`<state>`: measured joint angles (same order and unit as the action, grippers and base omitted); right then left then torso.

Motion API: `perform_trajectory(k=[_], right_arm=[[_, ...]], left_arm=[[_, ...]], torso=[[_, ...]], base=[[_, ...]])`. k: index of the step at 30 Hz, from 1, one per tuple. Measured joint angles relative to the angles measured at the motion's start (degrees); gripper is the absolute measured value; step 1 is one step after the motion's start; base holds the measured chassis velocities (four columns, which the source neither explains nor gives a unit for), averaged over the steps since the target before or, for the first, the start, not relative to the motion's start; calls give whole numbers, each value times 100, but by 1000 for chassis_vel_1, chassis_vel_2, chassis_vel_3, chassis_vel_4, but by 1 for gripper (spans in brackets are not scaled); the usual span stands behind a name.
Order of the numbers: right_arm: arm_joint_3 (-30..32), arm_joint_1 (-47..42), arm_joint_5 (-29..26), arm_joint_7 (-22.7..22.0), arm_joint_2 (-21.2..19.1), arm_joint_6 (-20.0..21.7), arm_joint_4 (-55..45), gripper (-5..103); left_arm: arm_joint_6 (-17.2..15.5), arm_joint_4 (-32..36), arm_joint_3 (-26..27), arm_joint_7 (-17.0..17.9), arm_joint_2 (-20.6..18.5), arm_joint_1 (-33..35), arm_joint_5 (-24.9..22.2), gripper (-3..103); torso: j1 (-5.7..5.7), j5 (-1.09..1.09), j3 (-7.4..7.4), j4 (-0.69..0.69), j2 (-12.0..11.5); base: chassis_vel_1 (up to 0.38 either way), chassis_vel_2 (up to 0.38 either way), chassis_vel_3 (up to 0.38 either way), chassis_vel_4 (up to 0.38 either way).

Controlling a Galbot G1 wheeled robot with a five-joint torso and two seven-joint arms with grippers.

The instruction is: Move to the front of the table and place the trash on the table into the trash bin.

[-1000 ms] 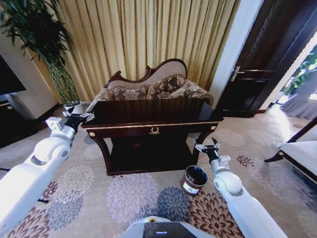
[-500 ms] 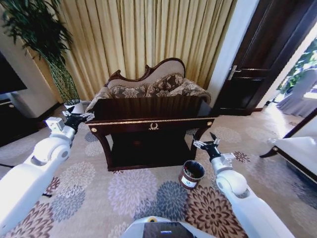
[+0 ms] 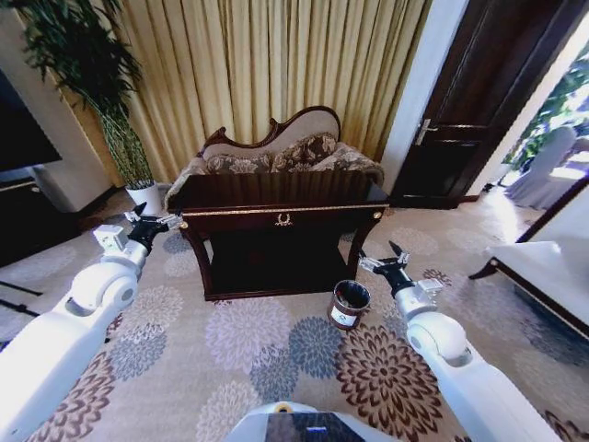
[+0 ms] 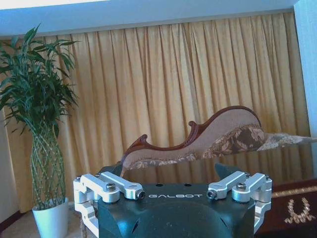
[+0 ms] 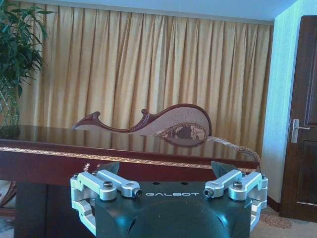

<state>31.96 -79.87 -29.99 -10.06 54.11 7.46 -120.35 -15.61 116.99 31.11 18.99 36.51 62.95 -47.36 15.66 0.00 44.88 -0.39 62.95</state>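
Head view: both grippers, left gripper point(image 3: 150, 224) and right gripper point(image 3: 386, 265), hang wide-jawed and empty, short of the dark glossy gold-trimmed wooden table point(image 3: 276, 214), small round brown bin point(image 3: 349, 305) unfilled.

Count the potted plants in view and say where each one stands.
1. The potted plant stands in a white pot on the floor by the curtain, to the robot's left of the sofa and table. Others may stand outside the views.
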Motion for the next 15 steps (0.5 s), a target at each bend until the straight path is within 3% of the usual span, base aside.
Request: perform_trajectory(k=[9, 15], right_arm=[[135, -33, -76, 122, -36, -37, 39, 100], [188, -36, -122, 183, -37, -56, 101, 100]], left_arm=[[-1, 81, 26, 23, 36, 81, 36, 100], [-3, 132, 32, 75, 50, 141, 41, 100]], torso=[[-1, 3, 0, -3, 0], [0, -2, 0, 2, 0]], base=[[204, -187, -200, 197], [170, -209, -176, 214]])
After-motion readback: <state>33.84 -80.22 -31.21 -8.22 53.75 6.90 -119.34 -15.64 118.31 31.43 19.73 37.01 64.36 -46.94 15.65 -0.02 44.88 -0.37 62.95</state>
